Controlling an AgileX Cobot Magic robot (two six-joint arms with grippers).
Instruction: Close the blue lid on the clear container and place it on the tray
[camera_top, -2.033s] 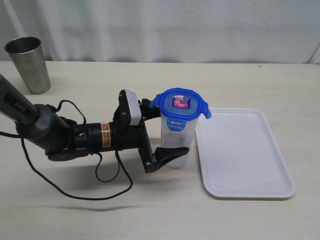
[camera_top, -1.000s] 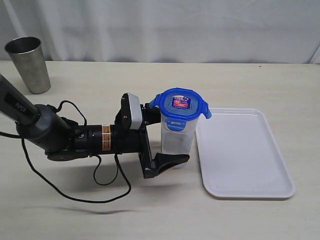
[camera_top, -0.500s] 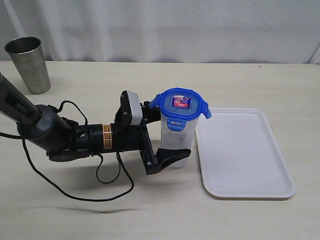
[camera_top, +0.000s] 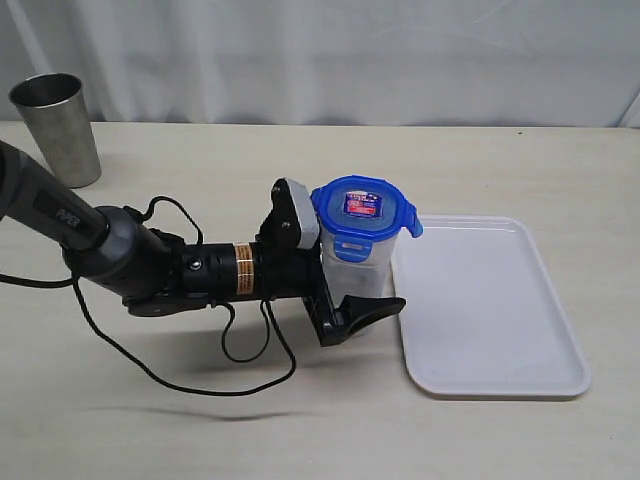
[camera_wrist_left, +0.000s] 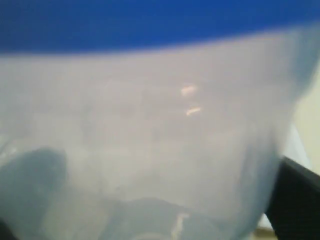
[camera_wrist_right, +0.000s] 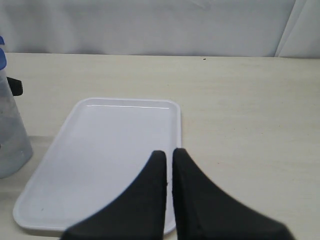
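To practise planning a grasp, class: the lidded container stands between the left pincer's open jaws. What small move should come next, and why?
Probably close the left pincer on the clear container. Its jaws stand wide on either side of it, the blue lid already sits on top, and the tray lies right beside it, so a grip seems needed before lifting across.

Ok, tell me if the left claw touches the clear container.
Cannot tell. In the exterior view the open left claw straddles the clear container; its near finger overlaps the base, and the left wrist view is blurred.
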